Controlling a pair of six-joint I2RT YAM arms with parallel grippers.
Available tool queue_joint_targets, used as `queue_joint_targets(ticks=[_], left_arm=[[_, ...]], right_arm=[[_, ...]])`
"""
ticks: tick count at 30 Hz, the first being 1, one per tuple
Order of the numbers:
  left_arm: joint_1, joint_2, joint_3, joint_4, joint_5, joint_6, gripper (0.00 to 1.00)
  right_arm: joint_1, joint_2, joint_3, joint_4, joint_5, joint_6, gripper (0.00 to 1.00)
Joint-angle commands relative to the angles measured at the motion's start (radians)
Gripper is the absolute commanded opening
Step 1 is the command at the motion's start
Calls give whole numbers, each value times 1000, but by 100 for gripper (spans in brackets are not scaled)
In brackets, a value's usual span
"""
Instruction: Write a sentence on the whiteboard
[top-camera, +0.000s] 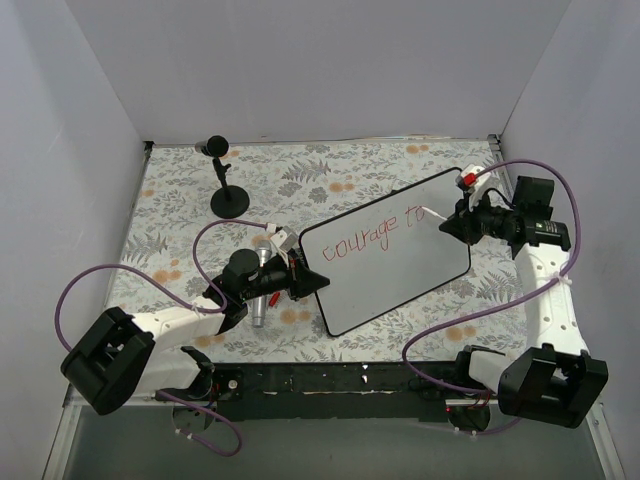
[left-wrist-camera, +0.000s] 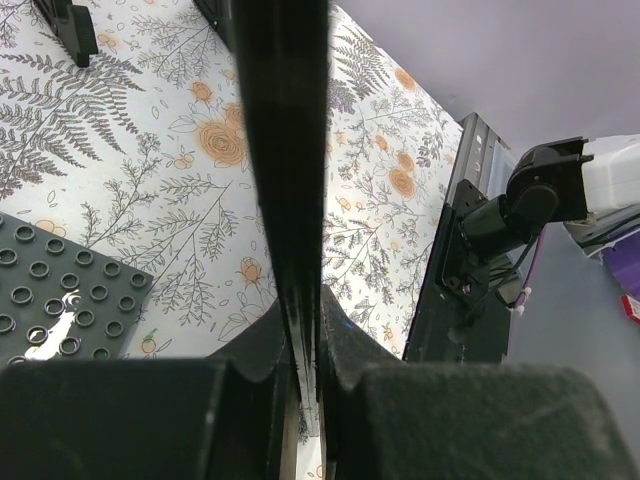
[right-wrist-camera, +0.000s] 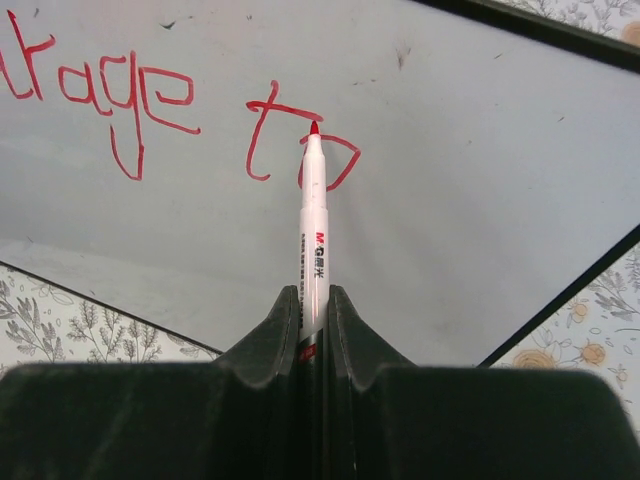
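The whiteboard (top-camera: 395, 265) lies tilted across the middle of the table. Red marker letters (top-camera: 365, 238) on it read "courage to" in one line. My left gripper (top-camera: 298, 275) is shut on the board's left edge; in the left wrist view the thin black edge (left-wrist-camera: 290, 150) runs straight up from between my closed jaws (left-wrist-camera: 307, 330). My right gripper (top-camera: 447, 225) is shut on a white marker (right-wrist-camera: 312, 220) with a red tip. The tip touches the board (right-wrist-camera: 480, 150) at the "o" of "to" (right-wrist-camera: 300, 145).
A black stand with a round base (top-camera: 228, 195) is at the back left. A silver cylinder (top-camera: 260, 300) lies beside my left gripper. A dark perforated plate (left-wrist-camera: 60, 300) lies under the board's left side. White walls close in on three sides.
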Motion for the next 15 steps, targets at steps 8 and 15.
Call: queue_joint_targets(ticks=[8, 15], left_arm=[[-4, 23, 15, -50, -12, 38, 0], [-4, -21, 23, -96, -66, 5, 0]], right_arm=[[-41, -121, 124, -120, -110, -48, 1], [-41, -180, 81, -184, -194, -82, 1]])
